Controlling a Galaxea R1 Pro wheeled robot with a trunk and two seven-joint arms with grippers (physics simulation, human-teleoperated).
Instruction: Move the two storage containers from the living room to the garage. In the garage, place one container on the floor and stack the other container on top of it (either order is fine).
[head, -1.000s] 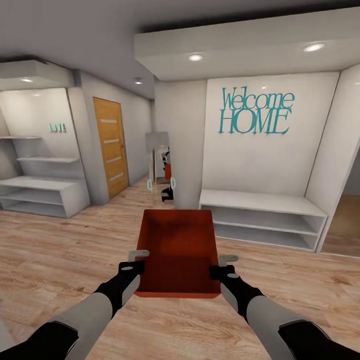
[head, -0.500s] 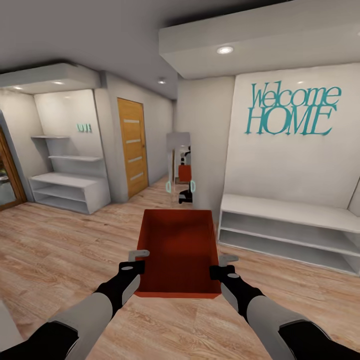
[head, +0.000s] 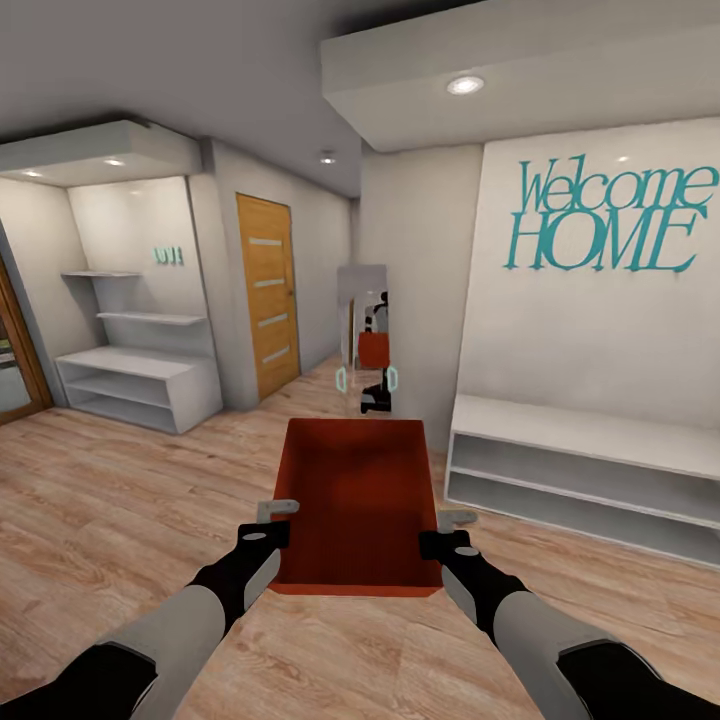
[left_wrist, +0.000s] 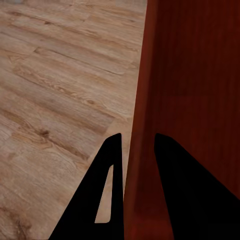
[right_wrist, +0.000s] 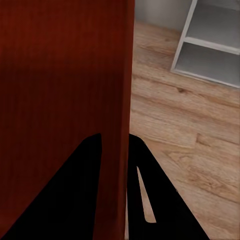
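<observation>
A home's entrance hall: teal "Welcome HOME" lettering at upper right above a low white shelf bench, wood plank floor, an orange door left of centre, white wall shelves at far left.

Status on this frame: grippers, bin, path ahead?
Left gripper and right gripper shut on bin walls. Bin carried over wood floor. Mirror ahead.

Between your jaws, the storage container looks smooth, matt orange-red plastic; beneath them, the plank floor shows grained wood.
</observation>
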